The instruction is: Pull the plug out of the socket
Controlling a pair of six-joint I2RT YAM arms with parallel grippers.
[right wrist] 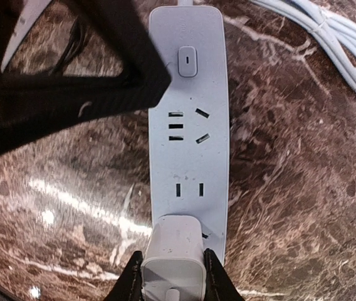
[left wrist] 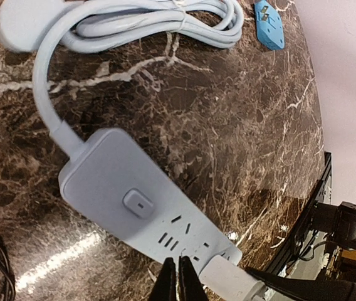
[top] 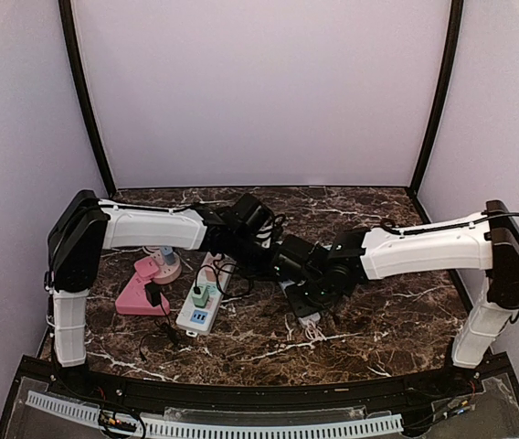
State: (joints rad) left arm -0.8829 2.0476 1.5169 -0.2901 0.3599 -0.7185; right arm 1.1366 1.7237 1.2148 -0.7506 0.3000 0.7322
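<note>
My right gripper (right wrist: 172,279) has its black fingers (right wrist: 131,282) against both sides of the white square plastic plug (right wrist: 173,241). The plug sits in the near end of the long white plastic power strip (right wrist: 187,94) stretching ahead of the jaws.

place: robot lab booth | evidence: plain white screens (top: 259,91), black frame poles (top: 87,101), marble tabletop (top: 397,315)
</note>
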